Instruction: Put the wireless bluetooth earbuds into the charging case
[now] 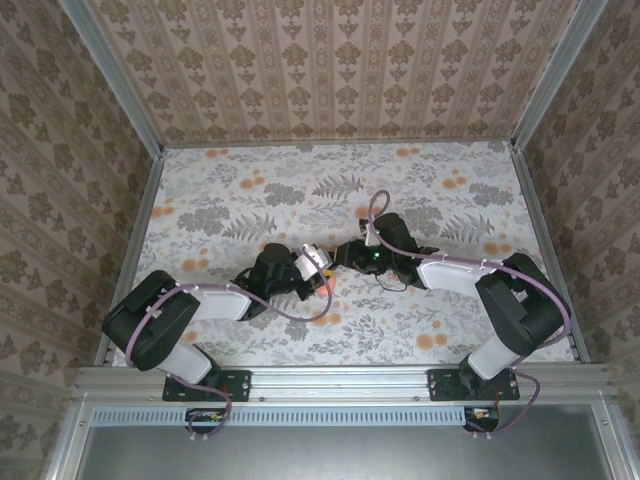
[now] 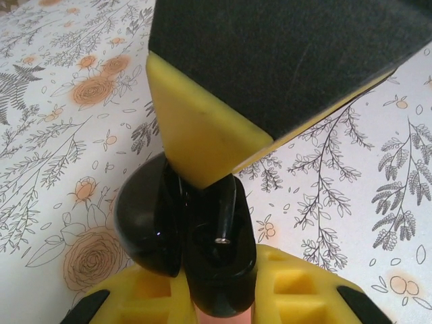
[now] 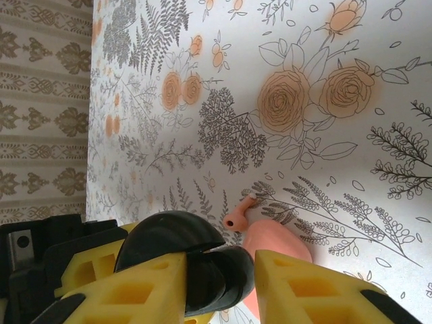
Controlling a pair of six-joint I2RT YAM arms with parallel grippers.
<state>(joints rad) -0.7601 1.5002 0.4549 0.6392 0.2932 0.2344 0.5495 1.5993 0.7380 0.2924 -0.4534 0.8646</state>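
Observation:
A glossy black hinged shell [image 2: 202, 243] stands part open between my two grippers at mid table. My left gripper [image 2: 216, 287] is shut on its lower end, and its yellow fingers [image 2: 304, 287] flank it. My right gripper [image 3: 219, 273] is closing on the same black shell [image 3: 202, 263]; one of its padded fingers [image 2: 209, 135] reaches over it. The salmon-pink charging case [image 3: 277, 246] lies on the cloth just in front of the shell, also seen from above [image 1: 326, 285]. A small pink bud with a short stem [image 3: 237, 214], shaped like an earbud, rests against it. A black earbud's stem shows in the open shell.
The flowered tablecloth [image 1: 420, 200] covers the table, with patterned walls [image 1: 330, 70] on three sides and a metal rail [image 1: 330, 378] along the near edge. The arms [image 1: 230, 300] meet at the middle. Open cloth lies toward the far wall.

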